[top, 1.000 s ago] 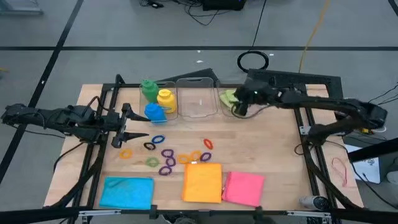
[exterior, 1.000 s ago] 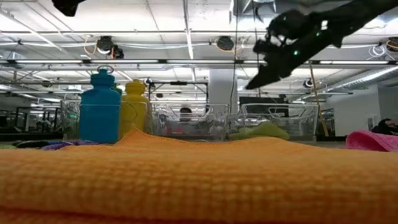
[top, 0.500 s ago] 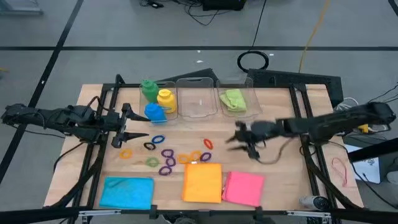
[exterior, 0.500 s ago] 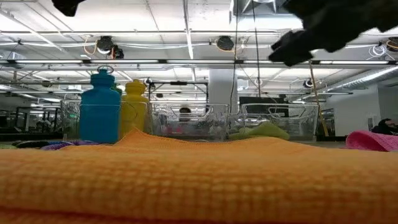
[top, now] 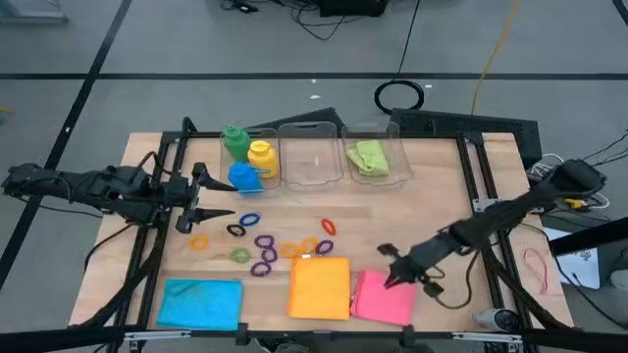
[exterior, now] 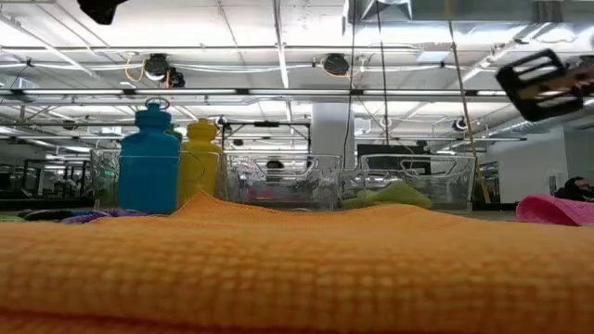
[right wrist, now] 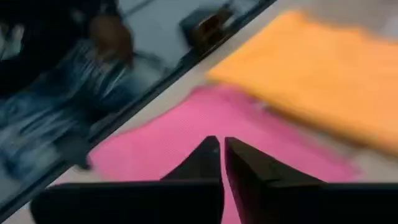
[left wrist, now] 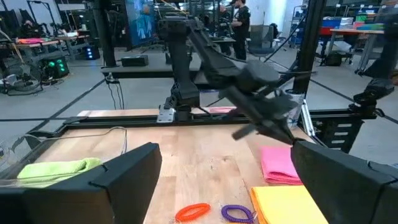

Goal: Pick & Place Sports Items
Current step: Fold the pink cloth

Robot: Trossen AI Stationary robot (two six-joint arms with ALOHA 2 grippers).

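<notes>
My right gripper (top: 389,275) is shut and hovers just over the far left corner of the pink cloth (top: 388,297); in its wrist view the closed fingertips (right wrist: 221,149) point down at the pink cloth (right wrist: 186,137). The orange cloth (top: 320,287) and blue cloth (top: 200,301) lie flat along the near edge. A green cloth (top: 368,157) lies in the right-hand clear bin (top: 397,172). Green (top: 234,140), yellow (top: 260,157) and blue (top: 243,176) bottles stand at the far left. Small rings (top: 265,245) lie scattered mid-table. My left gripper (top: 208,196) waits open beside the blue bottle.
An empty clear bin (top: 312,157) stands between the bottles and the bin with the green cloth. Black frame rails (top: 481,196) run along both table sides. In the low view the orange cloth (exterior: 278,269) fills the foreground. Bare wood (top: 422,216) lies right of the rings.
My right gripper has swung from above the far bin with the green cloth toward the table's near edge and down, ending over the pink cloth, and its fingers have shut. The green cloth stays in its bin.
</notes>
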